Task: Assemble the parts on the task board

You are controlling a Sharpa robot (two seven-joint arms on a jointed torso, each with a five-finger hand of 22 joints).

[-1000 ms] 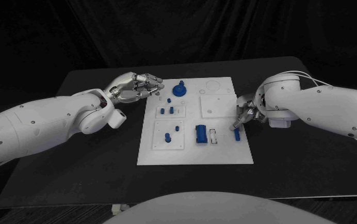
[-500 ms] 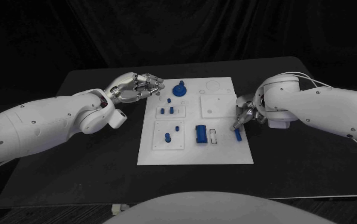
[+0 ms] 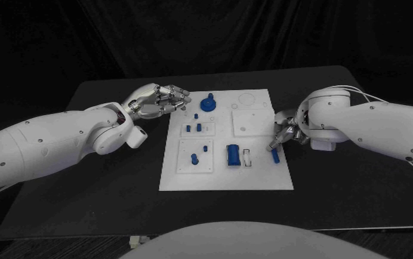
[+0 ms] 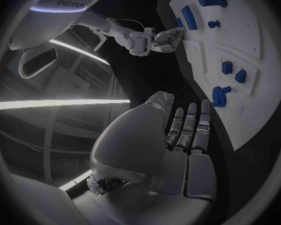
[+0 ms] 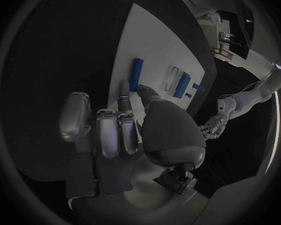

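White plastic makes up the task board, a flat plate lying on the black table between the two hands. Blue parts sit on it.

Just beside the right hand, at the board's edge nearest that hand, lies a slim blue bar. In the right wrist view the hand's thumb and one extended finger reach down to the end of this bar and appear to touch it, while the other fingers stay curled back against the palm. Whether the bar is truly pinched or only touched I cannot tell. Past the bar from this hand stands a thicker blue block next to a small white slotted piece.

The left hand hovers above the table just off the opposite edge of the board, fingers loosely open with nothing between them; in its own wrist view the fingers lie side by side, slightly apart and nearly straight. Nearest to this hand on the board is a blue knob-shaped part, with two small blue pegs a little further along the board. Further still from that hand sit a small blue pin and a short blue piece.
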